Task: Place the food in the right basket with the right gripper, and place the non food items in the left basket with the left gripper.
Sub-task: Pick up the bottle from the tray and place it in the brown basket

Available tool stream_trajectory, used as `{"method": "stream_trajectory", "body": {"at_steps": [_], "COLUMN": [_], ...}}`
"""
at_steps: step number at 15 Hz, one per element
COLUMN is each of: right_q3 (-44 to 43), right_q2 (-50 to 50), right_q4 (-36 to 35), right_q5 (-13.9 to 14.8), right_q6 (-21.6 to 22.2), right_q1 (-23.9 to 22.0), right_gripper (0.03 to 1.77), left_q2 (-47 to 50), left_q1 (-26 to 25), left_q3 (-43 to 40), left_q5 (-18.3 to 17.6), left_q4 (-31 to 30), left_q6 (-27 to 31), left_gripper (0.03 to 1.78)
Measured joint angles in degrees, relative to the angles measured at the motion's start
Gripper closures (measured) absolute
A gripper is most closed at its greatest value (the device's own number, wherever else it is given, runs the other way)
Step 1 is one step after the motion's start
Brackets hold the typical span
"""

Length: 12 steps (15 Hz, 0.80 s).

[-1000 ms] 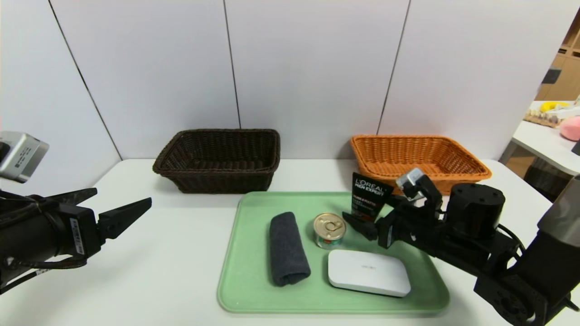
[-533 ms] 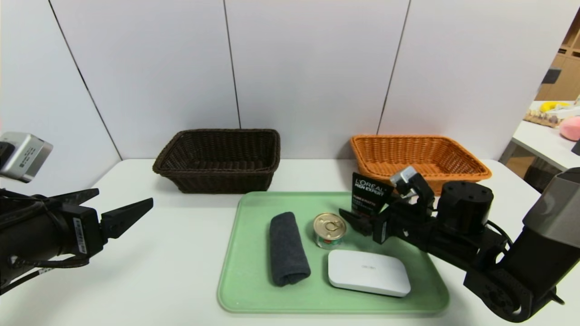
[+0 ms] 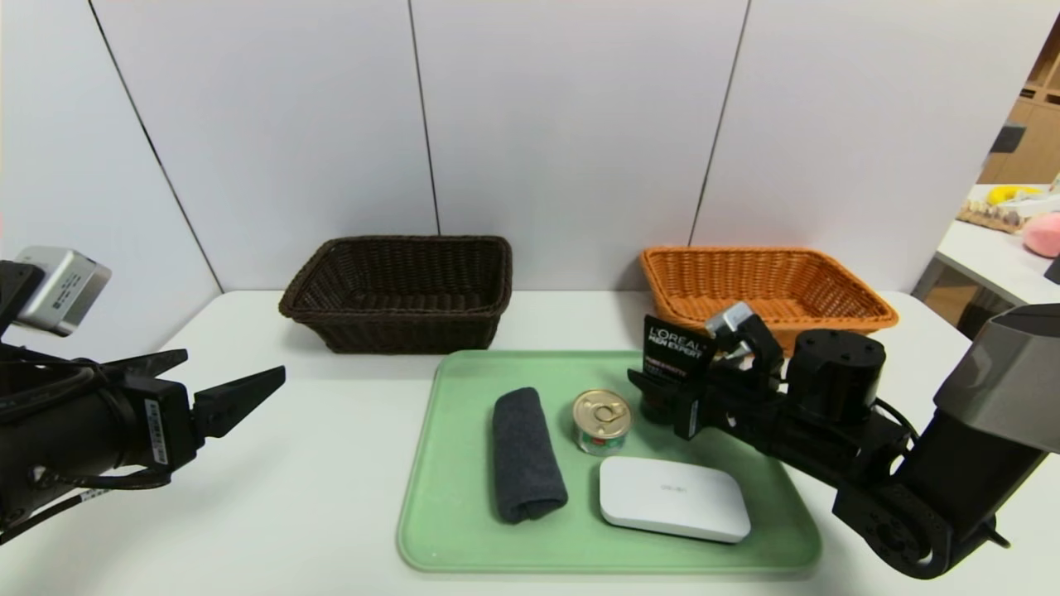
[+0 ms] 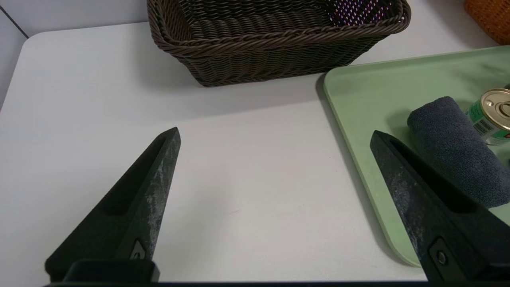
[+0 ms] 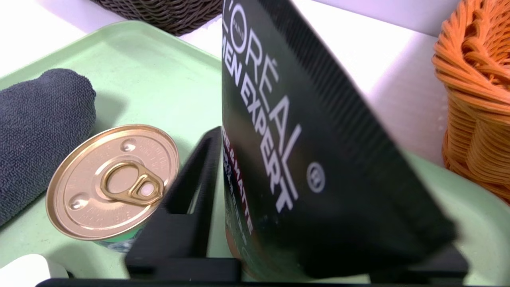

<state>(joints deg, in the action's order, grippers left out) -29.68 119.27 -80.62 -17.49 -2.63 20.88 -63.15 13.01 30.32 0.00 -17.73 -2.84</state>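
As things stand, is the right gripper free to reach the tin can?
Probably not directly: the right gripper is closing around the upright L'Oreal tube, beside the tin can.

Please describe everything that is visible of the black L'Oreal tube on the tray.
The L'Oreal Men Expert tube is flat, matte black, with white lettering and a dark red band lower down. It stands upright on its cap end, crimped ribbed end up, leaning a little, at the far right of the green tray, in front of the orange basket. The right gripper has a black finger on each side of it; the tin can stands beside one.
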Motion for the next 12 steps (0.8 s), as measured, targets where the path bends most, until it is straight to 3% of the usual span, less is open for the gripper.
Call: {"method": "stream_trajectory", "body": {"at_steps": [2, 3, 9, 12], "right_q3": [0.06, 0.06, 0.56, -0.33], "right_q2": [-0.09, -0.17, -0.76, -3.78], "right_q4": [-0.02, -0.15, 0.13, 2.01], "right_q5": [0.66, 0.9, 1.77, 7.0], "right_q6": [-0.06, -0.11, 0.02, 0.27], "right_q1": [0.04, 0.15, 1.6, 5.46], "right_gripper": [1.06, 1.36, 1.37, 1.37], "left_q2": [-0.46, -0.63, -1.35, -1.29], "left_q1": [0.0, 0.0, 0.0, 0.0], "left_q3": [-0.02, -0.17, -0.66, -1.82], "left_q5": [0.0, 0.0, 0.0, 0.0], "left_q4": [0.0, 0.0, -0.05, -0.02], "left_q6": [-0.02, 0.0, 0.0, -0.1], "left_gripper": [0.12, 0.12, 0.12, 0.12]}}
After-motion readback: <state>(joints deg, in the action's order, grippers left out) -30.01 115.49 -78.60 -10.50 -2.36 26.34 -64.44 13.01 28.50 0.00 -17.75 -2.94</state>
